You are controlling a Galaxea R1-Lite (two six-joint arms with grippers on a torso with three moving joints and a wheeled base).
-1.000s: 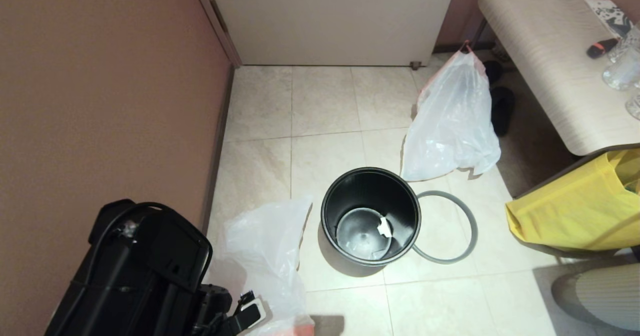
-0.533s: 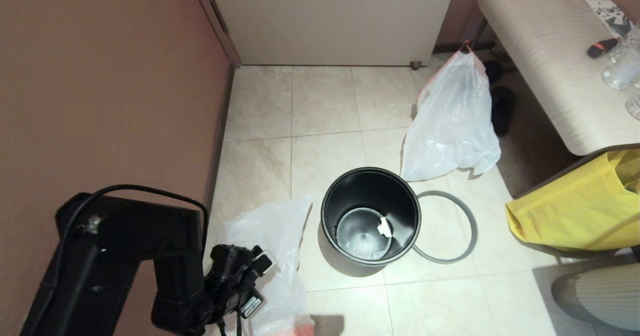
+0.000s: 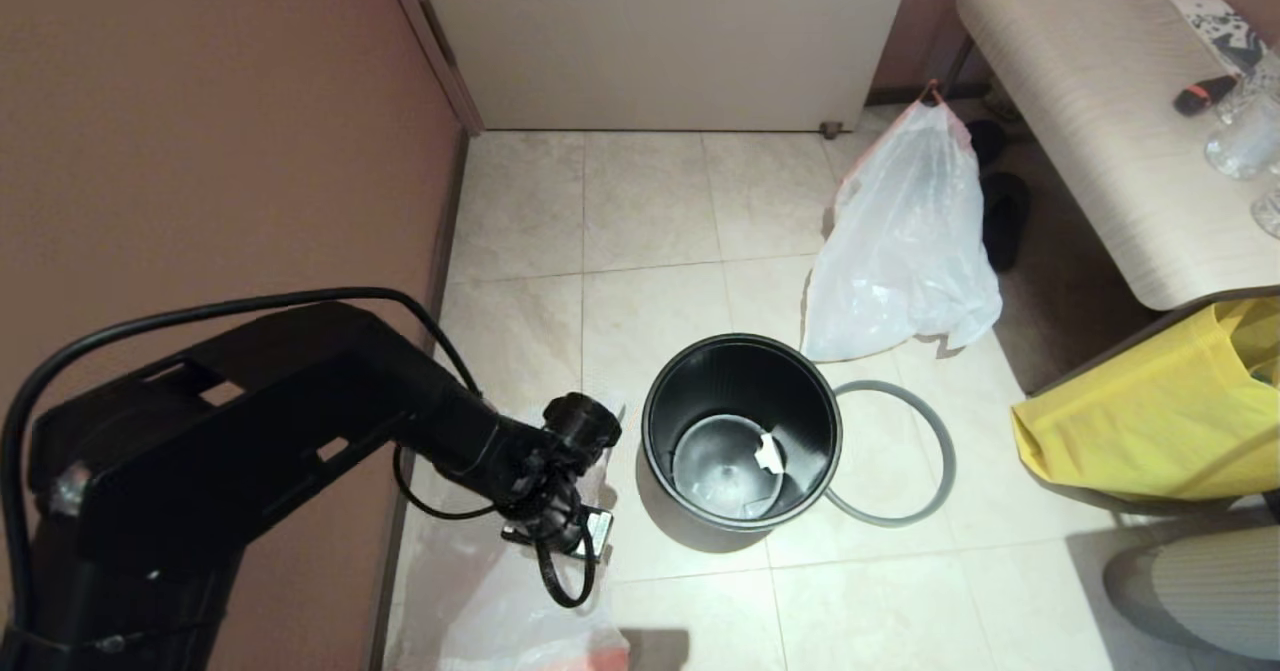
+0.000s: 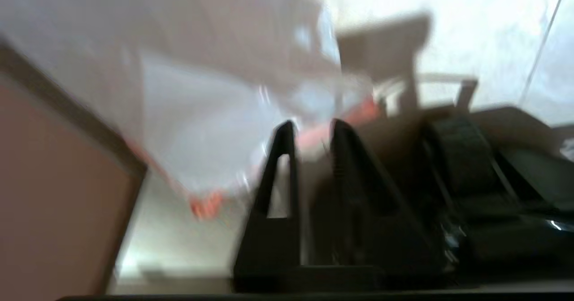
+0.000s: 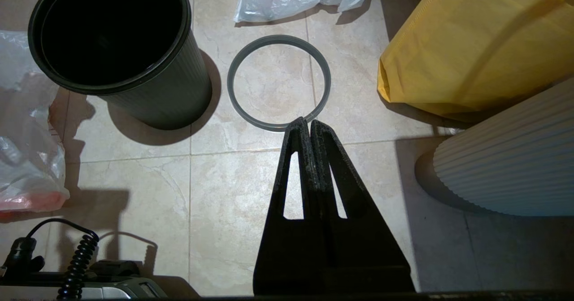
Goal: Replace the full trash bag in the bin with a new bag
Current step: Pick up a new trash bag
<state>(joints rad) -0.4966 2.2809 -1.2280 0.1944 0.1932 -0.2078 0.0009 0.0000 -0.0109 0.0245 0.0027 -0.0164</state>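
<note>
The bin [image 3: 741, 431] stands unlined at floor centre, a white scrap on its bottom; its grey ring [image 3: 893, 451] lies at its 3 o'clock. The full trash bag [image 3: 905, 241] sits at its 1 o'clock. The new bag [image 3: 500, 601] lies at its 8 o'clock. The left gripper [image 4: 310, 128] hovers above the new bag, jaws narrowly parted, gripping nothing. The right gripper [image 5: 306, 124] is parked, jaws pressed together.
</note>
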